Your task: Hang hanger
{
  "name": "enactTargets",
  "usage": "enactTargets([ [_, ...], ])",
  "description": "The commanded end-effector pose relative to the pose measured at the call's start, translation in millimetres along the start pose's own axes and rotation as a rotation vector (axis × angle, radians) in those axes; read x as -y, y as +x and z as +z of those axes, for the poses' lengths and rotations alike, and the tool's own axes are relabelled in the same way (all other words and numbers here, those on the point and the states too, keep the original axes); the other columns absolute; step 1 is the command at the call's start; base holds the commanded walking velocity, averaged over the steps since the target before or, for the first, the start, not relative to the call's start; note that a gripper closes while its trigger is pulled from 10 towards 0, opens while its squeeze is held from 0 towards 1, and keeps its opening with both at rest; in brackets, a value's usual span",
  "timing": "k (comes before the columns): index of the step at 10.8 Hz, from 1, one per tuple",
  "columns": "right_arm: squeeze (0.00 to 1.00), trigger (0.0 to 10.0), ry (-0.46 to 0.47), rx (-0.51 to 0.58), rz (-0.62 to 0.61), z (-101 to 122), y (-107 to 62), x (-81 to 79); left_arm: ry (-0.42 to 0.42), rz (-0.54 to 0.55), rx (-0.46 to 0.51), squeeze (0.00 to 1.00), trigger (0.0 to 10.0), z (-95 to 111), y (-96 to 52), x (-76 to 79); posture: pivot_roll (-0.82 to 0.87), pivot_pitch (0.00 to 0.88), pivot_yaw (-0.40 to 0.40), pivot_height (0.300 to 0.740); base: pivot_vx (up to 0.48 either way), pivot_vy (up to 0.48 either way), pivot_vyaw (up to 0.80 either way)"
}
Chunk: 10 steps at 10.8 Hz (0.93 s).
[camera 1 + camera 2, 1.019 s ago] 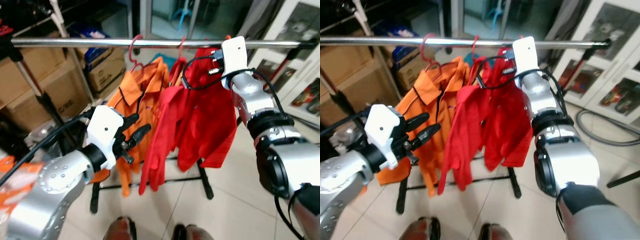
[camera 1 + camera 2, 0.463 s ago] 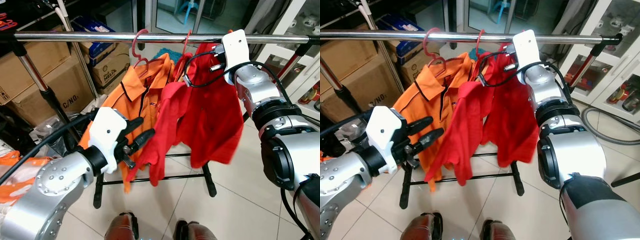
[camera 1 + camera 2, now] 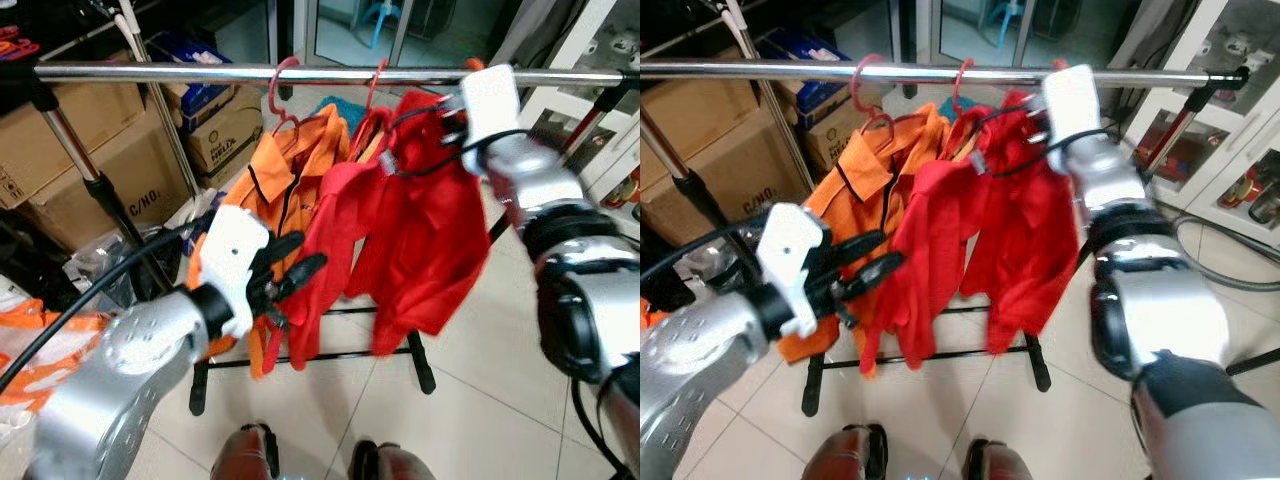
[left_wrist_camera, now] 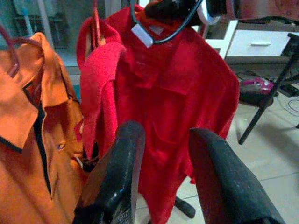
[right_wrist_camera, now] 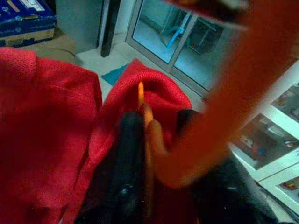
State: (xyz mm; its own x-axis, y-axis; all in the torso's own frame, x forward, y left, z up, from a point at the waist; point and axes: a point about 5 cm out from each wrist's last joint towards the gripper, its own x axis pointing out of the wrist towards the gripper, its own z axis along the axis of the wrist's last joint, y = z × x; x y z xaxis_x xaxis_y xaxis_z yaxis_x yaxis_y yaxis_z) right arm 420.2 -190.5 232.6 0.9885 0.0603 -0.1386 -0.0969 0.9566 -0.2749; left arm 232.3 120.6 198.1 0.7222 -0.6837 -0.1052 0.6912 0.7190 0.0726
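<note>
The right gripper (image 5: 156, 135) is open around the orange hanger (image 5: 145, 116) – right up at the rail (image 3: 250, 73), red shirt (image 3: 425, 240) dangling below it; left gripper (image 4: 163, 154) is open.

I'm counting one orange shirt (image 3: 285, 170) and two red shirts (image 3: 430, 235), three garments hanging on one rail (image 3: 200, 72), plus three cardboard boxes (image 3: 60, 150) far left.

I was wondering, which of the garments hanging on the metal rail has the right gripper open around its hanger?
The rightmost red shirt. The right gripper is open around its orange hanger at the collar, unlike the orange shirt and the middle red garment.
</note>
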Motion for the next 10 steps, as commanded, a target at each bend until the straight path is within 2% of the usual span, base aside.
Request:
enactTargets([
  [1, 1.0, 10.0, 0.023, 0.009, -0.008, 0, -3.4, 10.0, 0.004, -0.02, 0.005, 0.0, 10.0, -1, 2.9, 0.5, 0.09, 0.075, 0.0, 0.74, 0.0, 0.0, 0.0],
  [2, 1.0, 10.0, 0.078, 0.074, 0.032, 3, -13.7, 15.0, -0.017, -0.006, 0.012, 0.0, 10.0, -4, 9.2, -5.9, 0.06, 0.044, 0.026, 0.74, 0.0, 0.0, 0.0],
  [3, 0.35, 10.0, 0.087, 0.148, 0.133, 6, -29.5, 14.3, -0.037, 0.026, -0.012, 0.0, 10.0, -11, 14.4, -12.6, 0.02, 0.025, 0.049, 0.74, 0.0, 0.0, 0.0],
  [4, 0.0, 10.0, 0.132, 0.203, 0.199, 9, -50.2, 17.6, -0.018, 0.062, -0.05, 0.0, 10.0, -18, 19.1, -21.0, 0.01, 0.022, 0.055, 0.74, 0.0, 0.0, 0.0],
  [5, 0.0, 10.0, 0.152, 0.206, 0.202, 8, -58.3, 21.0, -0.015, 0.092, -0.044, 0.0, 10.0, -19, 20.8, -25.1, -0.01, 0.004, 0.065, 0.74, 0.0, 0.0, 0.0],
  [6, 0.0, 10.0, 0.177, 0.235, 0.297, 4, -93.7, 18.2, -0.004, 0.196, -0.064, 0.0, 10.0, -21, 26.9, -43.0, -0.03, 0.0, 0.074, 0.74, 0.0, 0.0, 0.0],
  [7, 0.0, 10.0, 0.195, 0.24, 0.327, -3, -115.3, 13.5, -0.123, 0.259, -0.06, 0.0, 10.0, -25, 27.9, -50.2, -0.04, 0.0, 0.071, 0.74, 0.0, 0.0, 0.0],
  [8, 0.0, 10.0, 0.258, 0.225, 0.249, -22, -127.0, 5.9, -0.143, 0.268, -0.027, 0.0, 10.0, -27, 27.5, -44.3, -0.05, 0.0, 0.049, 0.74, 0.0, 0.0, 0.0],
  [9, 0.0, 10.0, 0.329, 0.208, 0.146, -40, -134.7, -2.9, -0.14, 0.327, -0.011, 0.0, 10.0, -31, 28.3, -41.3, -0.04, 0.0, 0.033, 0.74, 0.0, 0.0, 0.0],
  [10, 0.0, 10.0, 0.347, 0.133, 0.075, -68, -139.8, -12.1, -0.152, 0.362, -0.019, 0.0, 10.0, -35, 31.4, -38.3, -0.03, 0.0, 0.024, 0.74, 0.0, 0.0, 0.0],
])
